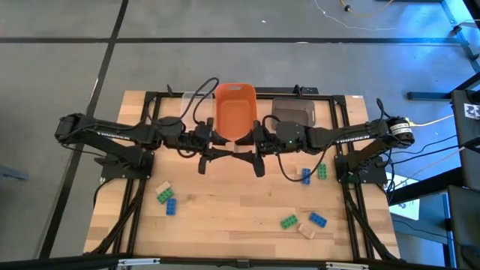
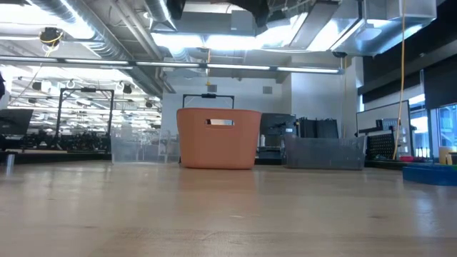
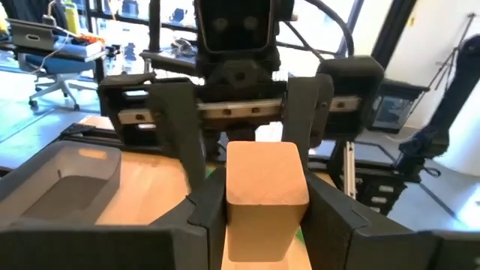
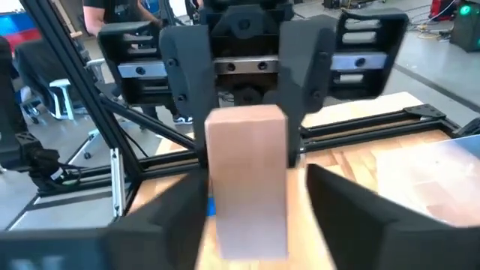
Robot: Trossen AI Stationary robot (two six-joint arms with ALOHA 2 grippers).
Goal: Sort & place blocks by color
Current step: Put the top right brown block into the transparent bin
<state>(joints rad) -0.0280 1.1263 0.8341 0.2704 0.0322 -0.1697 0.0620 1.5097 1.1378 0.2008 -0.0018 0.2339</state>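
Hands meet above the counter (image 1: pixel 225 217): the left hand (image 3: pixel 259 214) clamps a tan block (image 3: pixel 266 191); the right hand (image 4: pixel 251 202) faces it, fingers standing apart off the block's sides. Other blocks (image 1: pixel 166 199) lie below them.

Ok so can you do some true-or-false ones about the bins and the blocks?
1. The orange bin stands between the clear bin and the grey bin. True.
2. The tan block lies on the table. False: it is held up in the air, where the two grippers meet.
3. The left gripper grips the tan block. True.
4. The right gripper is shut on it too. False: its fingers stand apart from the block.
5. All the blocks are in bins. False: a green block, a blue block and others lie on the table.
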